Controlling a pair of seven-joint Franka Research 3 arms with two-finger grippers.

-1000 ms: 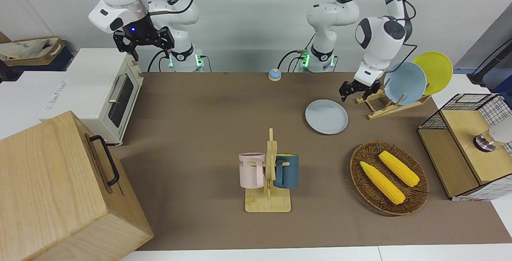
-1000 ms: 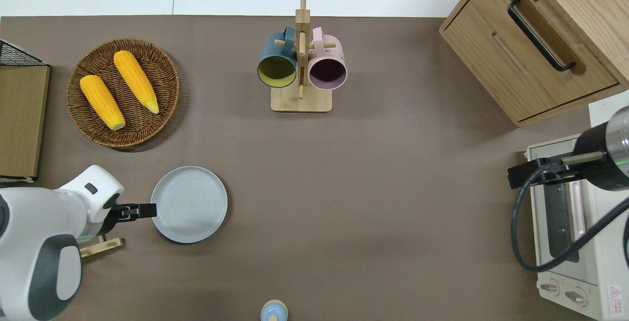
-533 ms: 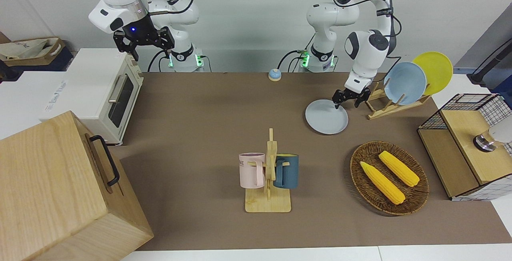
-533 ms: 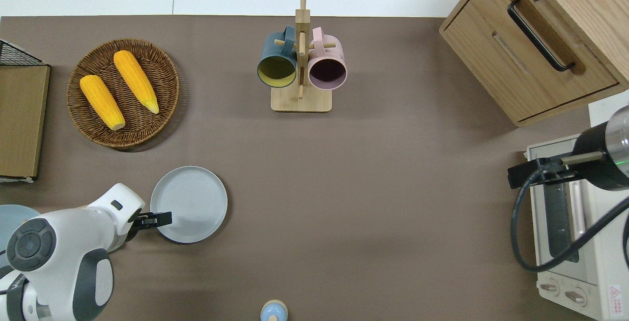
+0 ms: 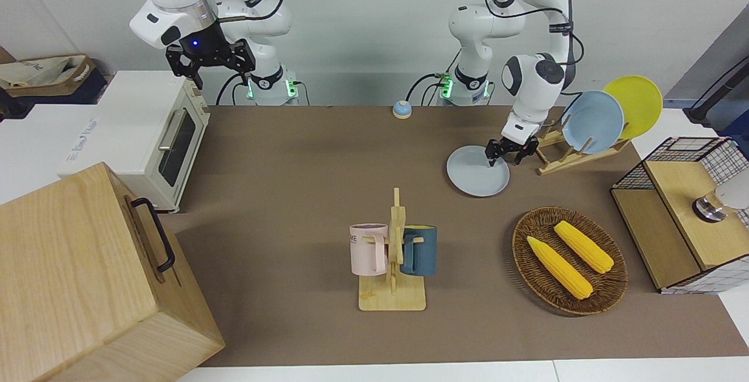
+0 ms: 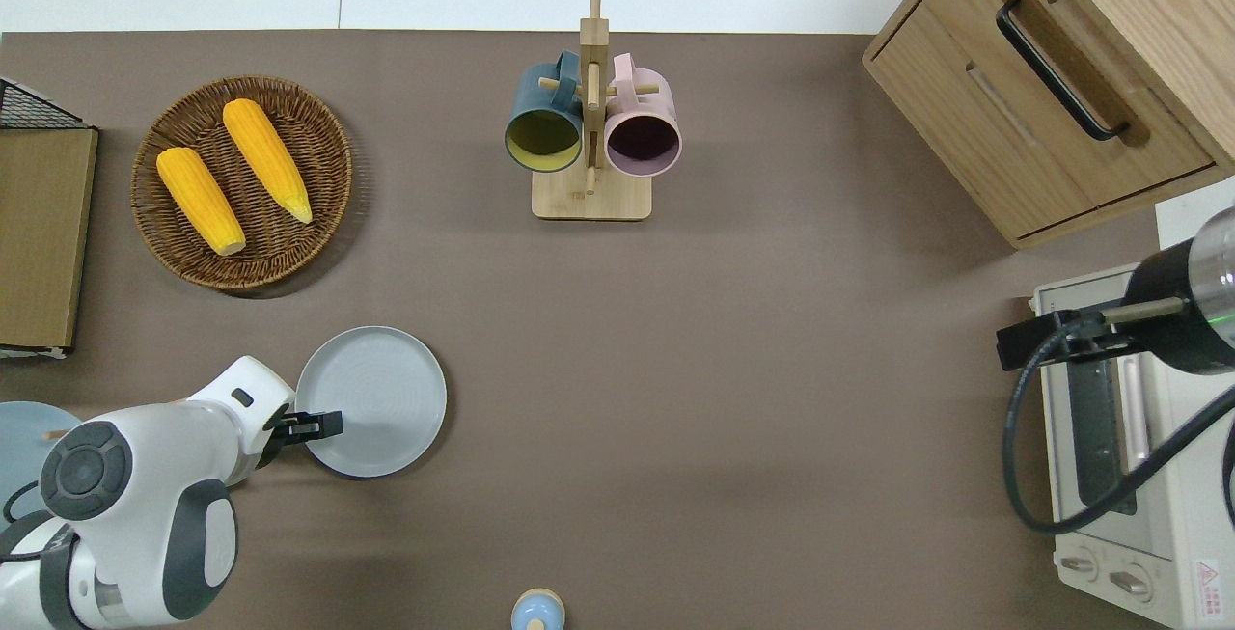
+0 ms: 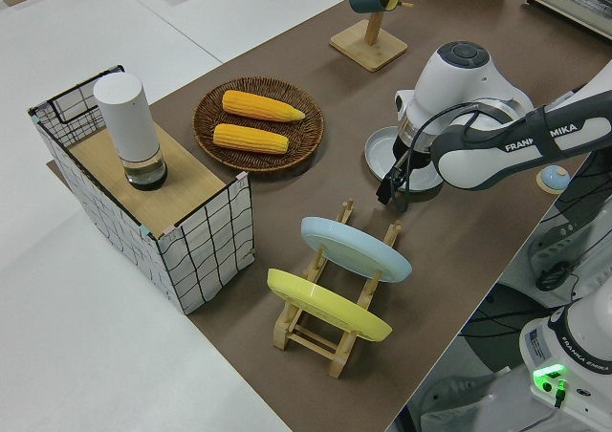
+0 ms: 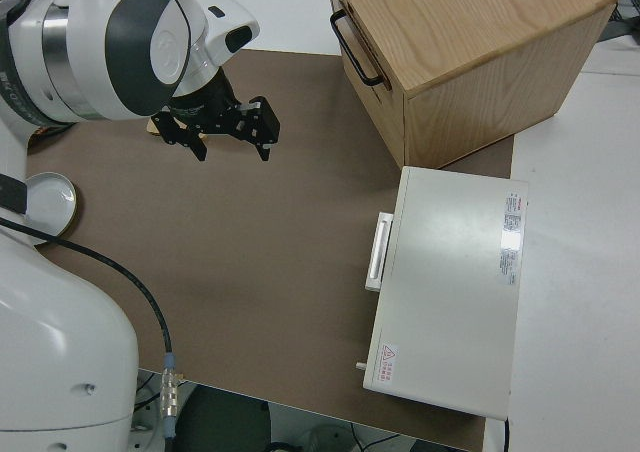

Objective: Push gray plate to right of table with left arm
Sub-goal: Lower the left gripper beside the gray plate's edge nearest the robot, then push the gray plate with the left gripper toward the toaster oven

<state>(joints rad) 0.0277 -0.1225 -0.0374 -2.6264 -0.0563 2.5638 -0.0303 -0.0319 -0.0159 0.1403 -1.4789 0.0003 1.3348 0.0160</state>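
Note:
The gray plate (image 5: 477, 171) lies flat on the brown table (image 5: 292, 165), nearer to the robots than the wicker basket. It also shows in the overhead view (image 6: 378, 398) and the left side view (image 7: 377, 153). My left gripper (image 5: 504, 155) is open and low at the plate's rim, on the side toward the left arm's end of the table. One finger is over the plate, the other outside the rim. The gripper shows in the overhead view (image 6: 316, 424) and the left side view (image 7: 394, 189). My right gripper (image 5: 212, 65) is parked, open and empty.
A wooden rack with a sky-blue plate (image 5: 592, 121) and a yellow plate (image 5: 635, 104) stands close beside the left gripper. A wicker basket (image 5: 521, 241) holds two corn cobs. A mug tree (image 5: 393, 253), a toaster oven (image 5: 146, 130), a wooden cabinet (image 5: 88, 276) and a small bell (image 5: 401, 109) are also there.
My left gripper has swung away from the plate rack, come down, and now straddles the gray plate's rim. The plate has not moved. The right arm is still.

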